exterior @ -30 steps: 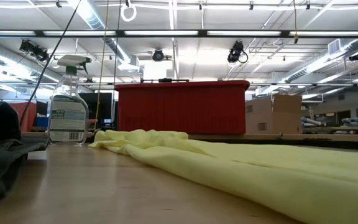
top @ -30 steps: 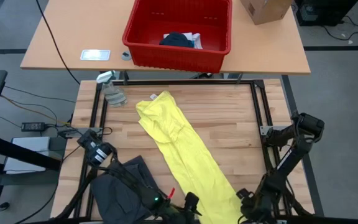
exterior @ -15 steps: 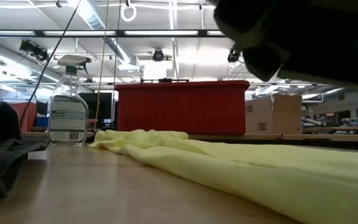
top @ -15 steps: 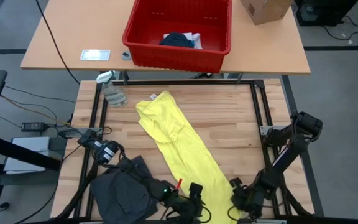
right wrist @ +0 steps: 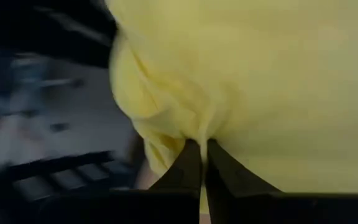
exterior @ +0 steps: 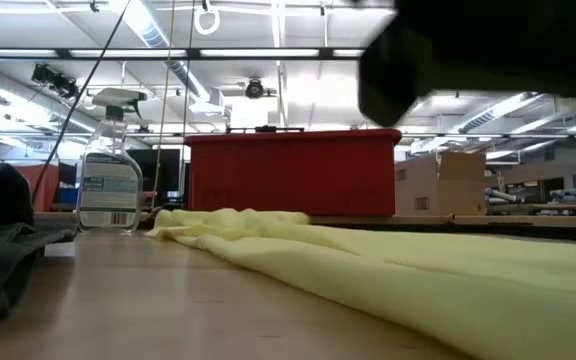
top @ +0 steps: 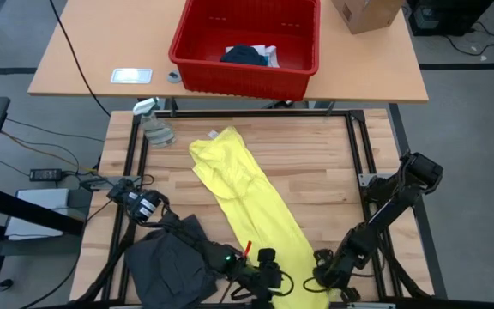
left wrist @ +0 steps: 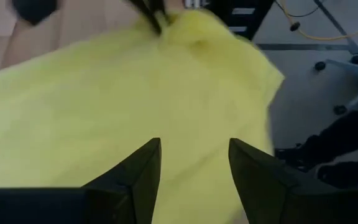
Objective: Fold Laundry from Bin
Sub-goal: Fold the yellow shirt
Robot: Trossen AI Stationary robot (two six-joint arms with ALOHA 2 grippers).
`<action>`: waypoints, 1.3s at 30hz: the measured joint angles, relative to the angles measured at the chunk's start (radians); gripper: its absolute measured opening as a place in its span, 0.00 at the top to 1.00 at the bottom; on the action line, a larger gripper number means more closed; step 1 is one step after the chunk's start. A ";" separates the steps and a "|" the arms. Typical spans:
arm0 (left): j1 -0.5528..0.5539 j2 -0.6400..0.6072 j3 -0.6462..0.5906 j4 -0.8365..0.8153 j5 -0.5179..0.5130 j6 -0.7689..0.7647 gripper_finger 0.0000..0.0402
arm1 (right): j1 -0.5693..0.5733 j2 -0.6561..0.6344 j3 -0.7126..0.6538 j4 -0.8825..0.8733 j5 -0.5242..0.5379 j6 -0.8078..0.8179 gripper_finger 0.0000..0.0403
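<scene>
You're in the spread-it-out stage with the yellow garment (top: 245, 201), which lies in a long diagonal strip across the wooden table (top: 324, 163), one end near the spray bottle (top: 153, 124) and the other at the front edge where both arms are working.

Your right gripper (right wrist: 202, 163) has its fingers pinched together on a bunched fold of the yellow cloth at that front end, so that side is grabbed. Your left gripper (left wrist: 193, 163) hangs over the same fabric just beside it, with its fingers spread and nothing between them.

The dark grey garment (top: 165, 257) sits in a heap at the front left corner. The red bin (top: 245, 45) is on the far table with some dark and white laundry (top: 249, 55) left inside.

Next move, I'd say: drop the left gripper onto the hem and close it, then pull the two corners apart so the garment opens flat. Go easy, since the cloth looks twisted along its length.
</scene>
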 joint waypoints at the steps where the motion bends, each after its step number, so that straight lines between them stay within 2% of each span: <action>1: -0.002 -0.011 0.000 -0.011 0.000 -0.007 0.52 | 0.003 -0.005 0.012 0.016 -0.044 0.004 0.98; 4: -0.003 -0.058 0.000 -0.031 -0.008 -0.055 0.52 | 0.007 -0.038 0.055 0.047 -0.099 0.003 0.98; 8: -0.005 -0.137 0.002 -0.075 -0.067 -0.107 0.52 | -0.059 -0.088 0.082 0.040 -0.053 -0.038 0.98; 11: -0.006 -0.220 0.002 -0.162 -0.150 -0.156 0.52 | -0.157 -0.127 0.076 0.015 -0.012 -0.046 0.98; 15: -0.006 -0.337 0.002 -0.335 -0.267 -0.219 0.52 | -0.325 -0.165 0.021 0.007 -0.010 -0.024 0.98; 20: -0.006 -0.433 0.003 -0.563 -0.385 -0.343 0.52 | -0.544 -0.218 -0.081 -0.001 -0.049 0.052 0.98; 25: -0.006 -0.428 0.002 -0.689 -0.385 -0.505 0.52 | -0.700 -0.235 -0.159 -0.005 -0.130 0.052 0.97; 31: 0.002 -0.407 0.003 -0.682 -0.375 -0.599 0.52 | -0.809 -0.260 -0.197 -0.006 -0.089 0.028 0.86; 36: 0.010 -0.408 0.002 -0.714 -0.368 -0.604 0.52 | -0.873 -0.273 -0.200 -0.001 -0.059 0.049 0.85; 39: 0.016 -0.409 0.002 -0.734 -0.306 -0.557 0.52 | -0.887 -0.310 -0.201 0.007 -0.091 0.063 0.85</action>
